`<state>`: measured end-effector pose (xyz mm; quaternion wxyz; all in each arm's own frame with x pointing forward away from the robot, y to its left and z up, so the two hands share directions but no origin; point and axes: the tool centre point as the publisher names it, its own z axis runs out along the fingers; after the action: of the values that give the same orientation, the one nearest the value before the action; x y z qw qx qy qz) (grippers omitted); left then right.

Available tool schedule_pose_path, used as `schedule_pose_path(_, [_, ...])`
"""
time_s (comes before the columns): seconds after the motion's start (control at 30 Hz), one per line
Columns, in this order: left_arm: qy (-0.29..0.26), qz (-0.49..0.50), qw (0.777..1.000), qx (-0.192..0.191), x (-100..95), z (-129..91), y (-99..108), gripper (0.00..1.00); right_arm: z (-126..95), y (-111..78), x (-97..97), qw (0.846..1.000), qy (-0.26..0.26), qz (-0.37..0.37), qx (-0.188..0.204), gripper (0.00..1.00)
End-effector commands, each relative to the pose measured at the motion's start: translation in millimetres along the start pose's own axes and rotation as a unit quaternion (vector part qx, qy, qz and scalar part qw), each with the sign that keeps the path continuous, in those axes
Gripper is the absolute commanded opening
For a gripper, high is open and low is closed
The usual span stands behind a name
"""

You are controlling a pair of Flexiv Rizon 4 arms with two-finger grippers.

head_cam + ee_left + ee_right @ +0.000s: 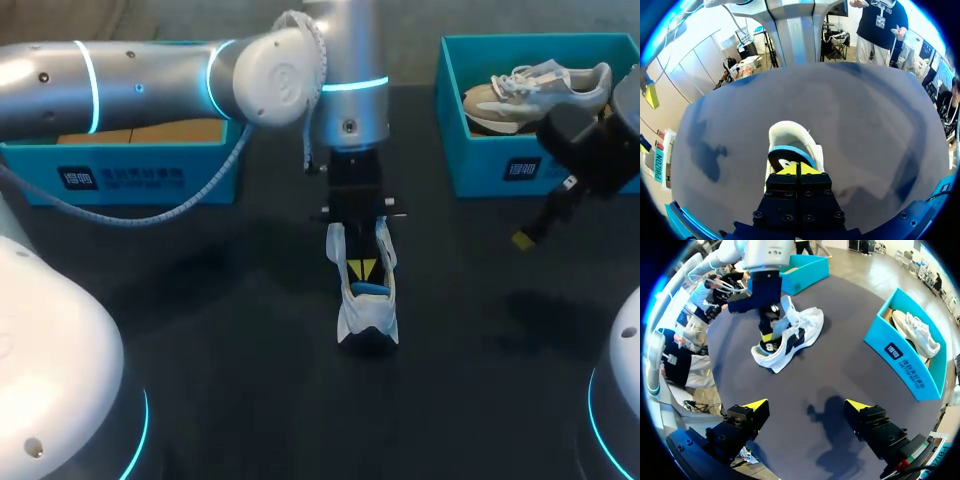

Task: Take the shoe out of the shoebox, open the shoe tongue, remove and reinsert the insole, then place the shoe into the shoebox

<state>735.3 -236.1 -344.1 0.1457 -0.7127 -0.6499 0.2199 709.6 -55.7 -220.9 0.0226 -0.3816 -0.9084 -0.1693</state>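
Sneaker, white with dark side panels, stands outside any box on the dark table at the centre of the head view, heel toward the lower edge. The left gripper comes straight down into its opening with the yellow tips pressed together, and the blue insole curls up right at them. Whether the insole's edge is caught between the tips I cannot tell.

The teal shoebox at the upper right holds a second sneaker, pale grey and white, lying on its side. My right arm cuts off part of this box's near right corner. The other teal shoebox at the upper left shows only a brown cardboard floor. Most of its inside is hidden behind my left arm.

The right gripper hangs above bare table at the right of the head view with its fingers spread wide and nothing between them. The sneaker lies well to the left of it.
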Motion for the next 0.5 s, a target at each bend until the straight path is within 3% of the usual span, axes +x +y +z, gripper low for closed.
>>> schedule_pose_path(0.03, [0.002,-0.003,1.0,0.004,-2.7,13,7,0.0,1,-0.7,0.6,1.0,-0.001,0.0,0.0,1.0])
schedule_pose_path(0.5, [0.007,-0.005,1.0,0.002,-4.5,32,14,0.0,1,-0.7,0.6,1.0,-0.001,0.0,0.0,1.0])
